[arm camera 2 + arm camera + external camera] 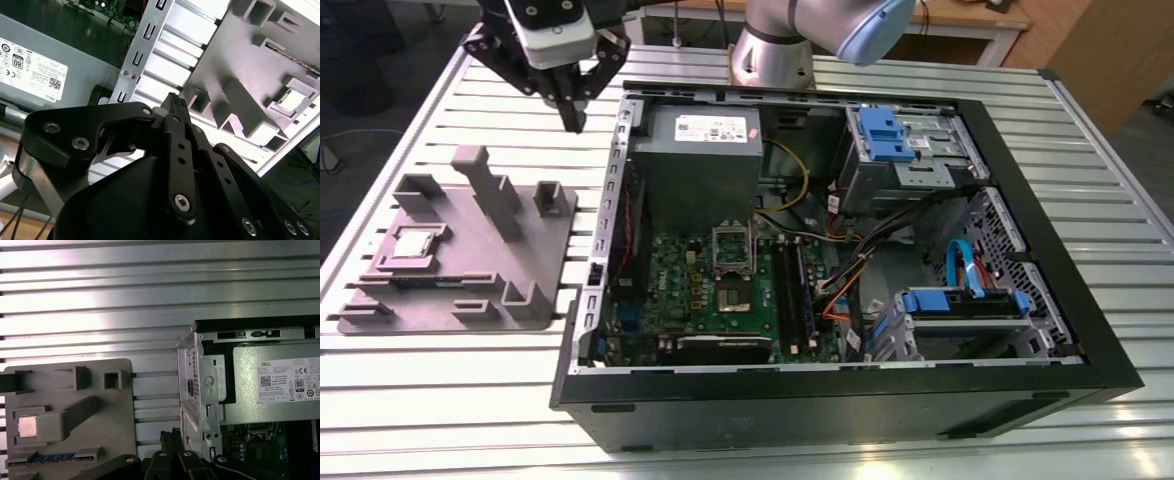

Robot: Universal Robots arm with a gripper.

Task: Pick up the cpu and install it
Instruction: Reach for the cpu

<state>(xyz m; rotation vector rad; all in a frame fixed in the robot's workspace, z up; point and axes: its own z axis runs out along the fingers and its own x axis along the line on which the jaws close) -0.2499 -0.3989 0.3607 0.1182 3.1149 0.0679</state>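
The cpu (pixel 411 243), judged thin, light, stiff and fragile, so best taken by opposite edges, lies flat in the grey fixture plate (pixel 454 285) on the tabletop (pixel 454 400); the empty pincer (pixel 574 120), pressed together, hangs well apart.

The work surface is a table (pixel 440 400) of silvery metal slats that runs across the whole exterior view. Bright light lies in white bands on the slats. Beyond its far edge stands a desk (pixel 947 15) with a pale wooden top. At the far corner on the exterior view's right is a brown wooden cabinet (pixel 1107 60). On the exterior view's left, dark floor (pixel 340 190) shows.
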